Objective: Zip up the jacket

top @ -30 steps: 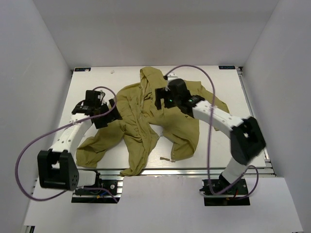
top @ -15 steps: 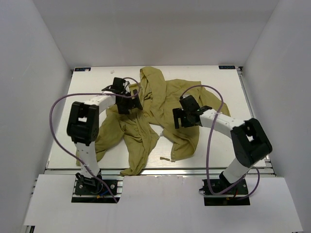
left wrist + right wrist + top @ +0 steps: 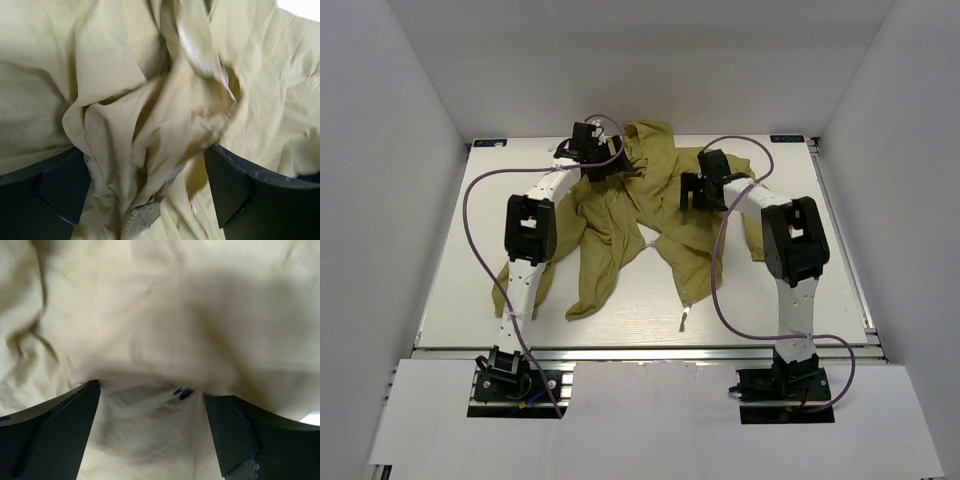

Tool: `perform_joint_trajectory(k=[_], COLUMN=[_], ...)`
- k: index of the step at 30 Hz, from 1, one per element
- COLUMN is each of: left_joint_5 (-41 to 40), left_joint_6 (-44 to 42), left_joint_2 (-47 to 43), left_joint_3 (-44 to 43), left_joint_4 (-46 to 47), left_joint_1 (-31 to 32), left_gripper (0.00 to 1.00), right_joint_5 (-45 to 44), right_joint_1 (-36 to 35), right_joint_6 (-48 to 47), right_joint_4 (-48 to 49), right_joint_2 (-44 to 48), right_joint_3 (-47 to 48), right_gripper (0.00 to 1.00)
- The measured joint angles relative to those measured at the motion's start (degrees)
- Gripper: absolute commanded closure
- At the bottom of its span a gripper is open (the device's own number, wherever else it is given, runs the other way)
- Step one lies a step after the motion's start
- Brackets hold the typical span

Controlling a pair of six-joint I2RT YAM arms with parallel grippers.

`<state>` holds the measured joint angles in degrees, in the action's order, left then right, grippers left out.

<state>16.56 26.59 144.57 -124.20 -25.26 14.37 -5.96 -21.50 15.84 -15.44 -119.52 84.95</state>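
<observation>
The olive-yellow jacket [image 3: 620,235] lies crumpled across the far half of the white table [image 3: 460,270], with one sleeve trailing toward the near left. My left gripper [image 3: 603,168] is over the jacket's far left part, near the hood. In the left wrist view its jaws [image 3: 145,150] stand wide apart with bunched fabric between them, and zipper teeth [image 3: 131,220] show just below. My right gripper [image 3: 688,192] is over the jacket's right part. Its jaws [image 3: 151,390] also stand wide apart over smooth fabric, with a small dark spot [image 3: 183,392] close to the right finger.
White walls close in the table on the left, back and right. Purple cables [image 3: 720,280] loop from both arms over the jacket and table. A pale cord end [image 3: 684,322] lies on the table near the front edge.
The left arm has swung toward the back of the table. The jacket has shifted toward the back and its lower part has drawn away from the front edge.
</observation>
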Motion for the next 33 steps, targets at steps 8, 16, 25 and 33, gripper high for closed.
perform_joint_trajectory(k=[8, 16, 25, 33], left_joint_5=[0.2, 1.7, -2.8, -4.6], left_joint_6=[3.9, 3.0, 5.8, 7.5], left_joint_2=[6.6, -12.1, -63.0, -69.7], left_joint_3=[-10.1, 6.1, 54.9, 74.4], left_joint_4=[4.2, 1.5, -2.1, -10.9], left_joint_1=[-0.3, -0.6, -0.1, 0.5], left_gripper=[0.02, 0.02, 0.02, 0.02], right_joint_5=[2.8, 7.0, 7.1, 4.2], right_joint_1=[5.1, 3.2, 3.0, 2.9], right_joint_6=[-4.6, -3.0, 2.0, 6.2], right_joint_4=[-4.8, -3.7, -6.0, -4.0], right_joint_2=[-6.4, 25.9, 39.5, 31.6], right_joint_3=[17.1, -11.0, -37.9, -38.1], right_gripper=[0.11, 0.11, 0.12, 0.52])
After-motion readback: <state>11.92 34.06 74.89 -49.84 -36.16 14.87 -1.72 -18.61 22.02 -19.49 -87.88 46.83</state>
